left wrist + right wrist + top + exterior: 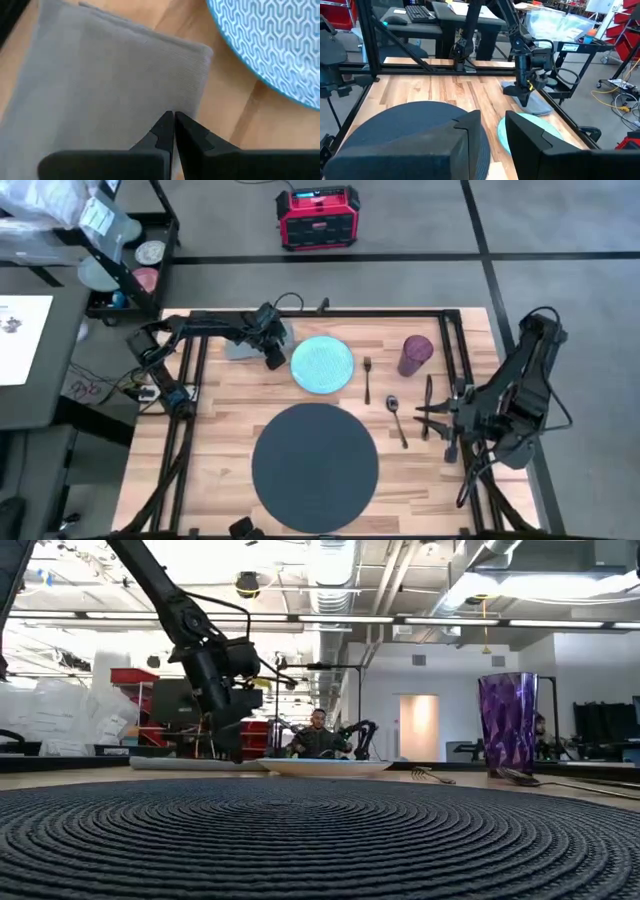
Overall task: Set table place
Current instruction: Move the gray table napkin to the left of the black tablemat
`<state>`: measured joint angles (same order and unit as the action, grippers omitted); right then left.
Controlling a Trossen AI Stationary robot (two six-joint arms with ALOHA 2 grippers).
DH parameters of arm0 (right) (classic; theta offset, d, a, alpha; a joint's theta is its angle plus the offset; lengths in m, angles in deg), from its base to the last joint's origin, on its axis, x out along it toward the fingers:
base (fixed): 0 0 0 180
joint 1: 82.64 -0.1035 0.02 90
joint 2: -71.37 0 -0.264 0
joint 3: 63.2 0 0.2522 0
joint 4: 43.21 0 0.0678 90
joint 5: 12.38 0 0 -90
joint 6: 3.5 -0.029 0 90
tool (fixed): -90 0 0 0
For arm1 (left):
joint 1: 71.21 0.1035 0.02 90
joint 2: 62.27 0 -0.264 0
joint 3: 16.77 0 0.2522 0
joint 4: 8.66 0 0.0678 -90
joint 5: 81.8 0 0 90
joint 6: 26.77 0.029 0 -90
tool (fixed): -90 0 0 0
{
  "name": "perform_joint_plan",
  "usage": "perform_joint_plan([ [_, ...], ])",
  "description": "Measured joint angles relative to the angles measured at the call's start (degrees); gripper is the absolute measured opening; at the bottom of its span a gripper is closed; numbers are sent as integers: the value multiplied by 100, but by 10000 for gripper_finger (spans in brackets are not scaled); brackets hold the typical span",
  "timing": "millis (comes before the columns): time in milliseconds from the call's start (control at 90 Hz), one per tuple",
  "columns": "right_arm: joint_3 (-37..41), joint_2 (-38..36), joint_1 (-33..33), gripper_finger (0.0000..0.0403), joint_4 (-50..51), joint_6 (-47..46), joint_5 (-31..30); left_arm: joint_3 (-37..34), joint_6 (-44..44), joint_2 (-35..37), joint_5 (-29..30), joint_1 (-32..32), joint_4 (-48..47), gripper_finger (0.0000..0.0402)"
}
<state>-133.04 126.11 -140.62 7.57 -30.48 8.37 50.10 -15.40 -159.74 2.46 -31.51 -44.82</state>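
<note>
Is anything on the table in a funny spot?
Yes. The teal plate sits on bare wood behind the dark mat, not on it. The left pincer is shut, empty, over the grey napkin beside the plate.

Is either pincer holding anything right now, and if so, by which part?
The left pincer is shut over the grey napkin beside the teal plate, holding nothing. The right pincer is open, holding nothing.

Red power box [317,217] on floor, side cart [130,260], seated person [318,733]
</note>
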Motion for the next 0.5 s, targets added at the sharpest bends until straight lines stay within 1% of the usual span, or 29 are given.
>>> perform_joint_plan([
  [189,0,-2,0,77,0,0,9,2,79,5,-17,-131,-577,0],
  [500,0,0,0,77,2,0,14,6,94,158,-22,-318,-2381,0],
])
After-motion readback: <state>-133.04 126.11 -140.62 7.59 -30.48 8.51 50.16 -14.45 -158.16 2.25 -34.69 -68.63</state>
